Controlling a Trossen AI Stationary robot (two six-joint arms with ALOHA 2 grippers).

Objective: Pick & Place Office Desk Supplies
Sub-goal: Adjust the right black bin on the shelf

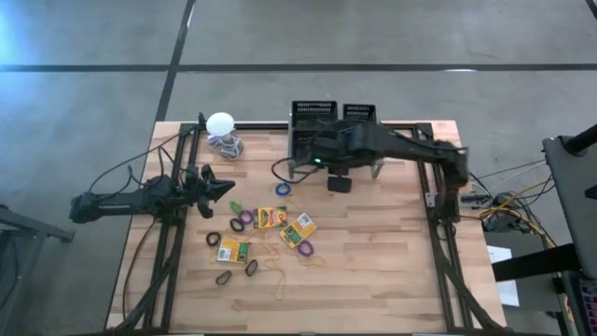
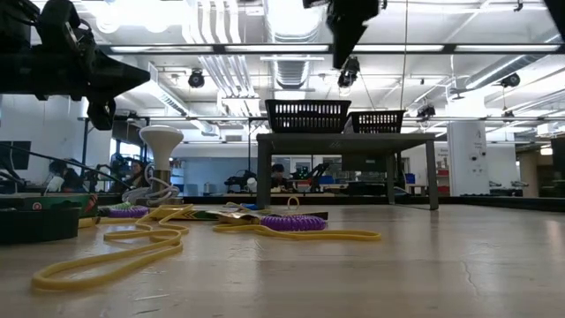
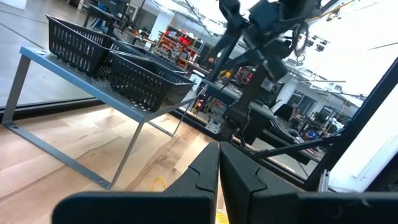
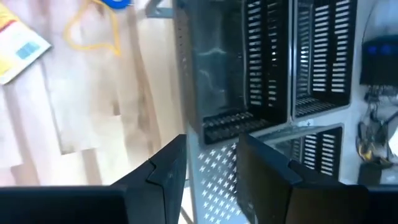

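- The wooden table fills the lower middle of the high view.
- The grey stand holds three black mesh bins, at top centre.
- The right gripper hangs over the stand's front edge, fingers spread, empty.
- The left gripper is at middle left, fingers pressed together.
- The crayon boxes and rubber bands lie at lower centre.
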